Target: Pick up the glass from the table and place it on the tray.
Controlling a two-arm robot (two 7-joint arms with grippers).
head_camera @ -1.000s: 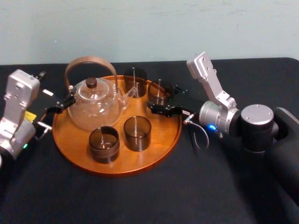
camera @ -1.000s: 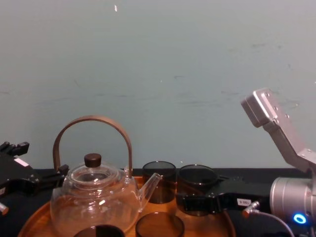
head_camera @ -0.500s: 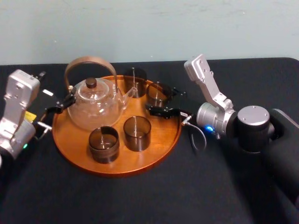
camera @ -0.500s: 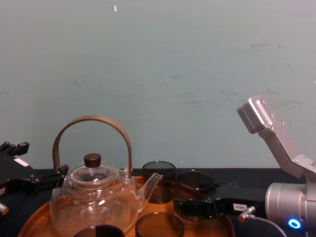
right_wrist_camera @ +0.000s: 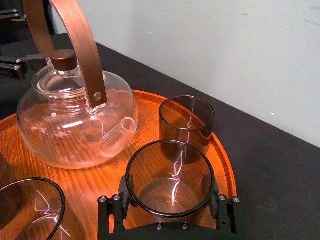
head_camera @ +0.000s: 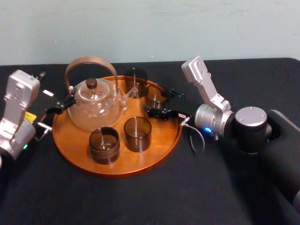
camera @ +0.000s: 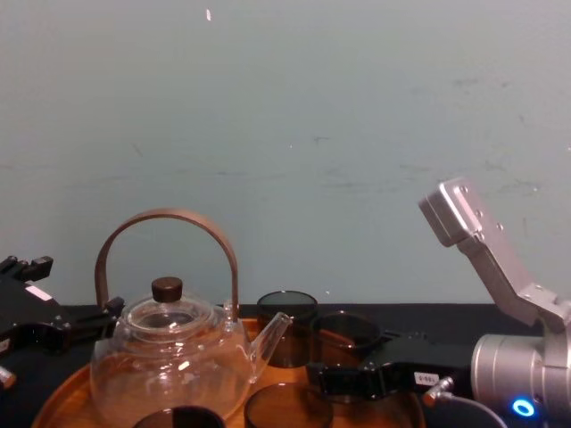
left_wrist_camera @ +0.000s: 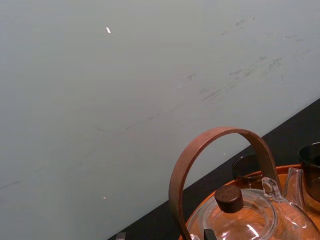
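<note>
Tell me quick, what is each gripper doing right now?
Left gripper: open, holding nothing, beside the glass teapot.
Right gripper: fingers shut on the smoky glass, inside the tray rim.

Right gripper (head_camera: 162,101) reaching forward, fingers clamped around glass (head_camera: 156,94), left gripper (head_camera: 58,108) parked at left

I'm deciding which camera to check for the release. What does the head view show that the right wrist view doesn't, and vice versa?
Head view, not wrist: the tray's whole rim, the table in front of it, the right arm reaching in. Wrist, not head: the right gripper's fingers against both sides of the glass, close up. Both: that glass over the tray, the teapot, the back glass, the left gripper beside the teapot.
</note>
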